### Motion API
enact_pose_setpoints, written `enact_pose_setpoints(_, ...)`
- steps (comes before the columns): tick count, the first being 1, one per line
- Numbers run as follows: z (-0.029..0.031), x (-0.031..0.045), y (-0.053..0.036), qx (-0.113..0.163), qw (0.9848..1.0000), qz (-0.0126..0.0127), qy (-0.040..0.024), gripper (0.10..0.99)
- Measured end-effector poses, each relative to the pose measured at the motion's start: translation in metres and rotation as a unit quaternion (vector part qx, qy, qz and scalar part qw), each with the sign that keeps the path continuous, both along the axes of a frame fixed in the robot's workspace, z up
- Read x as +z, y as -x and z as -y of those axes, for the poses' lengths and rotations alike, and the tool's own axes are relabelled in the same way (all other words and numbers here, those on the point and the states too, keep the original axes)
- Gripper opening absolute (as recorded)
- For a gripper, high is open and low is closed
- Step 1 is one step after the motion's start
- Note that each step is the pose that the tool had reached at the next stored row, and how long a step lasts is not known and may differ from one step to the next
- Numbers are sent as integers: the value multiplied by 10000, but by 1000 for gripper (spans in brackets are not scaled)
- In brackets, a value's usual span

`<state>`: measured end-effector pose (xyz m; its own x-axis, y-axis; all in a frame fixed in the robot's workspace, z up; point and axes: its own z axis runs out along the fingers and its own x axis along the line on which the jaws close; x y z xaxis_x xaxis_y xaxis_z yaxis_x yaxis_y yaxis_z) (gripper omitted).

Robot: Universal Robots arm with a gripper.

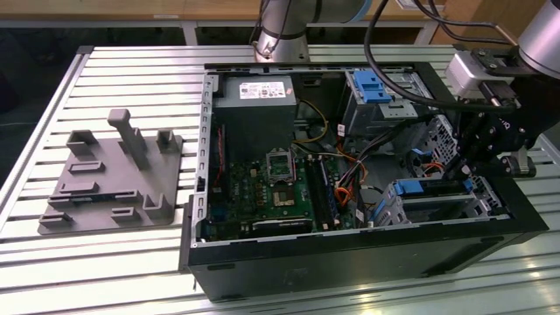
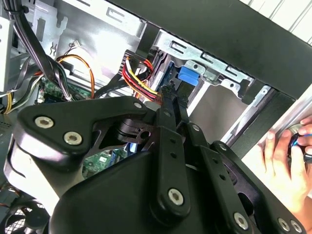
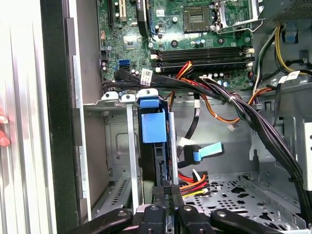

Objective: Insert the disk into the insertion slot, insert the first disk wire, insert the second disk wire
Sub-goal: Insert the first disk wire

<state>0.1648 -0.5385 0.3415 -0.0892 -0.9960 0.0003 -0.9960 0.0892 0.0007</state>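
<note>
The disk (image 3: 153, 127) stands on edge inside the slot (image 3: 116, 146), the low silver cage at a corner of the open computer case (image 1: 350, 256), which rests on the slatted counter (image 1: 131, 262). Its blue carrier tab faces the first wrist view. It looks seated, though its far end is hidden.

The hand (image 3: 168, 191) is lined up with the disk's exposed edge and close to it; contact cannot be confirmed. Its two fingers are drawn together with almost no gap, and I cannot tell whether a plug is pinched between them. The red and yellow power wires (image 3: 193, 181) lie just beside the fingertips. A cable with a blue pull tab (image 3: 207, 151) hangs loose nearby, and a thick black wire bundle (image 3: 258, 131) crosses the case near the cage.

Risks, as judged:
- Snagging: the hand works in a tight pocket among loose wires, so a sideways drift could hook the power wires or drag the blue-tabbed cable.
- Misalignment: a plug pressed in at a slight tilt could jam or bend the disk's contacts, and extra force could shift the disk in its cage.
- Pinching: a person's fingers (image 2: 275, 151) rest at the case's outer wall, near the arm's working space
</note>
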Motion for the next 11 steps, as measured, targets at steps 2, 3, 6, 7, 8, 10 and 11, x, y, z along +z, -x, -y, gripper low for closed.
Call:
enact_pose_setpoints(2,0,-1,0,24,10000,0,0,165)
enact_pose_setpoints(3,0,-1,0,37,10000,0,0,165)
enact_pose_setpoints(6,0,-5,0,76,10000,0,0,165)
enact_pose_setpoints(7,0,-7,0,90,10000,0,0,165)
enact_pose_setpoints(8,0,-13,0,126,9999,0,0,165)
enact_pose_setpoints(10,0,-16,0,140,9999,0,0,165)
enact_pose_setpoints(11,0,-18,0,143,9999,0,0,165)
